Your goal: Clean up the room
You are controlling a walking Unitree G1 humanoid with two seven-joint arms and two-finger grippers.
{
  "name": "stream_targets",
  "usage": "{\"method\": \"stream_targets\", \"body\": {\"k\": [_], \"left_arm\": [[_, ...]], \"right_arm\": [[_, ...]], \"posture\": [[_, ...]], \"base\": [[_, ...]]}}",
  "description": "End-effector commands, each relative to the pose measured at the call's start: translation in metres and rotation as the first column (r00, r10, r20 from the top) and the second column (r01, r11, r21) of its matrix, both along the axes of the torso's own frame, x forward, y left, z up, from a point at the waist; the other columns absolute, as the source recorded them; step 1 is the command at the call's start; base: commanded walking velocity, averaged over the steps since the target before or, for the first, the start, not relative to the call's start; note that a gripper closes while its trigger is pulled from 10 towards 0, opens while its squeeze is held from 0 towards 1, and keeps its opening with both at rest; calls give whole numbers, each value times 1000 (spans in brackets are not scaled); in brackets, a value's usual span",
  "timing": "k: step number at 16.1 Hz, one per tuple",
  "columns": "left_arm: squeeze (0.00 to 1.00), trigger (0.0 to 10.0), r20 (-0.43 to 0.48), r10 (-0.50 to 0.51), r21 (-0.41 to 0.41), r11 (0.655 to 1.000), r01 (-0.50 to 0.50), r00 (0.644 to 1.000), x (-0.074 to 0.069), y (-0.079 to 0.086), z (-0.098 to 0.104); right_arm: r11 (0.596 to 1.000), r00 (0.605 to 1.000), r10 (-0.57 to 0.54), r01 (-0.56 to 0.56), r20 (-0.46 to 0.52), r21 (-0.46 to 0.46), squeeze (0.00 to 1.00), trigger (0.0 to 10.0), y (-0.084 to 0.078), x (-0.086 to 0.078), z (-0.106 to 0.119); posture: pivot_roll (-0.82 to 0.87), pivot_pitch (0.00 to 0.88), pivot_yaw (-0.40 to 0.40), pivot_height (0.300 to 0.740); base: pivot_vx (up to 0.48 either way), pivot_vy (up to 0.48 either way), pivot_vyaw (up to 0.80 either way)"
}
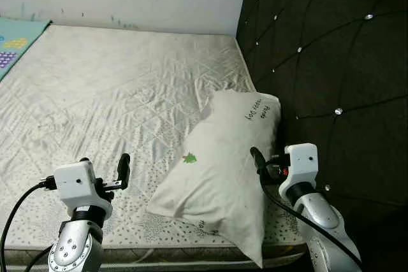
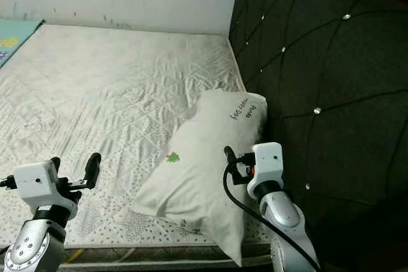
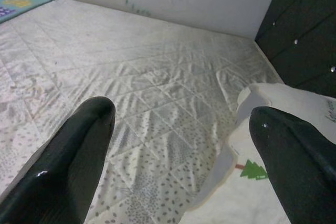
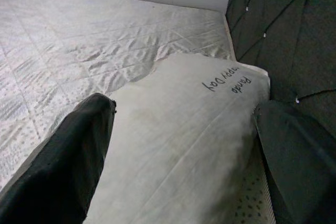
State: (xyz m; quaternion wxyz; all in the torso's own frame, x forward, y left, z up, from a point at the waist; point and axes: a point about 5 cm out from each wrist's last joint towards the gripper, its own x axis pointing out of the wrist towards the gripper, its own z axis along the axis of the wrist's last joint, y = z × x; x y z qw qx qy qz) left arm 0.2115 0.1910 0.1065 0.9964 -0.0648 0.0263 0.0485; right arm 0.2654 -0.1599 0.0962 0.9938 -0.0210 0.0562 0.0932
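the pillow (image 1: 220,170) is seen lying on the bare quilted mattress (image 1: 115,100), slanted, with 1 end near the dark tufted headboard (image 1: 331,62) and the other hanging a little past the near mattress edge. the right gripper (image 4: 184,145) is held high and well short of the pillow, its 2 fingers spread wide, nothing grasped; the headboard lies beyond its outer finger. the left gripper (image 3: 181,145) is held released too, fingers wide apart over the mattress, with the pillow's near corner well below its inner finger. nothing is held by either. the tidying is judged barely begun: the pillow is not yet gripped or squared against the headboard.
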Motion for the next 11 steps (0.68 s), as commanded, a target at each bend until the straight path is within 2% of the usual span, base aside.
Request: {"method": "stream_targets", "body": {"k": [1,11], "left_arm": [[0,10000,-9,-3,2,1000,3,1000,0,-2,0],[0,10000,-8,12,7,1000,-12,1000,5,0,-1]], "right_arm": [[1000,1000,13,-13,8,-14,0,10000,1,0,3],[995,997,76,-74,22,-64,0,10000,5,0,4]], "posture": [[-88,62,-67,672],[-93,44,-68,672]], "base": [[0,0,0],[0,0,0]]}}
